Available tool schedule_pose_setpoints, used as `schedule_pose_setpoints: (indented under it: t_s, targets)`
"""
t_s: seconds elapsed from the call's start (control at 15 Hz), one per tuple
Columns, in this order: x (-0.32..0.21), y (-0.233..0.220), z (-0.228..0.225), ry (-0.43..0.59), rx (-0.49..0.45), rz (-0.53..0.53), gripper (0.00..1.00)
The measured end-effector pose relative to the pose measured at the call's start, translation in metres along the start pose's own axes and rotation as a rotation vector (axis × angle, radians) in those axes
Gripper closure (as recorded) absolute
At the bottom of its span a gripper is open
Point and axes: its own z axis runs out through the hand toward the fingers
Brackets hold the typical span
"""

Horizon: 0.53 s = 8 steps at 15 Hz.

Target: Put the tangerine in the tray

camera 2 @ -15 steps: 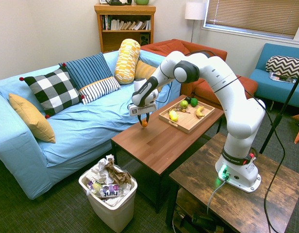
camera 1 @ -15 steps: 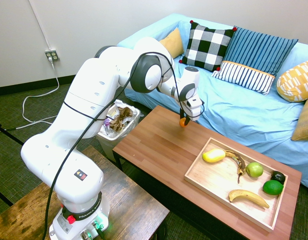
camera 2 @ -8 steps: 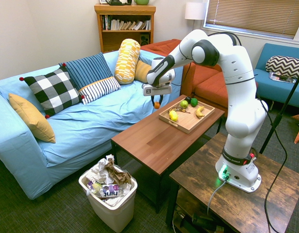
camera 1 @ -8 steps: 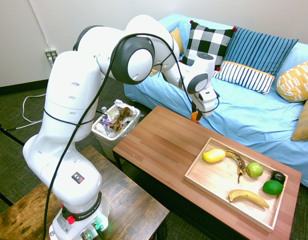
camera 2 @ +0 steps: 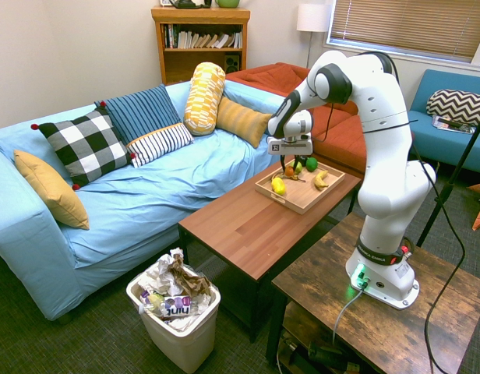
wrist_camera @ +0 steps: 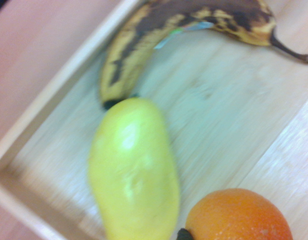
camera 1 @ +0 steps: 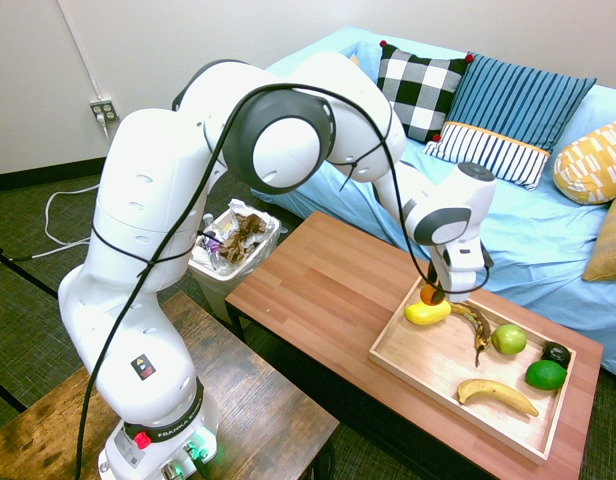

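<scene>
My gripper (camera 1: 434,293) is shut on the small orange tangerine (camera 1: 431,294), holding it above the far-left corner of the light-wood tray (camera 1: 428,362), right over the yellow lemon-shaped fruit (camera 1: 426,312). In the second exterior view the tangerine (camera 2: 288,171) hangs under the gripper (camera 2: 287,167) above the tray (camera 2: 301,199). The wrist view shows the tangerine (wrist_camera: 237,216) at the bottom edge, with the yellow fruit (wrist_camera: 133,172) and the tray rim (wrist_camera: 54,92) close below.
Inside the tray lie a brown-spotted banana (camera 1: 475,322), a green apple (camera 1: 508,339), a lime (camera 1: 545,375), a dark fruit (camera 1: 556,352) and a yellow banana (camera 1: 496,395). The tray sits on a wooden coffee table (camera 1: 323,290) beside the blue sofa (camera 1: 508,220). A bin (camera 1: 231,250) stands by the table's end.
The arm has swung from the table's sofa-side edge across to the tray, carrying the tangerine and lifting it over the yellow fruit.
</scene>
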Motion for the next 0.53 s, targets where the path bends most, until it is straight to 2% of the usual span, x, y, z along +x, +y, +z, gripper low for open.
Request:
schedule_pose_setpoints:
  t_s: [0.27, 0.53]
  targets:
    - [0.018, 0.0, 0.033, 0.073, -0.06, 0.115, 1.0]
    - [0.015, -0.012, 0.063, 0.121, -0.098, 0.146, 1.0]
